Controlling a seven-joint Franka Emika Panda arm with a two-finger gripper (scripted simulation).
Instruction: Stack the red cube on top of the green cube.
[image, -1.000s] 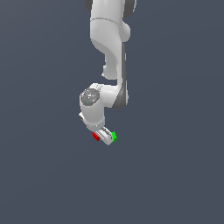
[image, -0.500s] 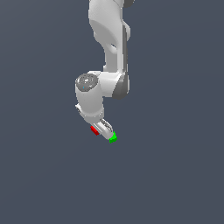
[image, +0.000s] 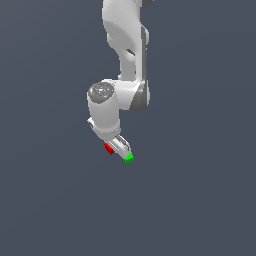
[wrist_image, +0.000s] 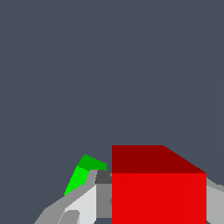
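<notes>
Claw (image: 119, 148) is raised over the table (image: 200, 200). The wrist view shows the red cube (wrist_image: 158, 192) filling the space between the 2 fingers (wrist_image: 78, 205), apparently clamped, though actual contact is hard to confirm. Green cube (image: 129, 159) is lying just beside the fingertip, on the exterior view's right. Judgement: the grip is raised so the red cube can be lifted over the green cube.

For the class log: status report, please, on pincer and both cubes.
Pincer shut on small plain red cube. Small plain green cube beside pincer tip, not yet stacked. Nothing in the way.
</notes>
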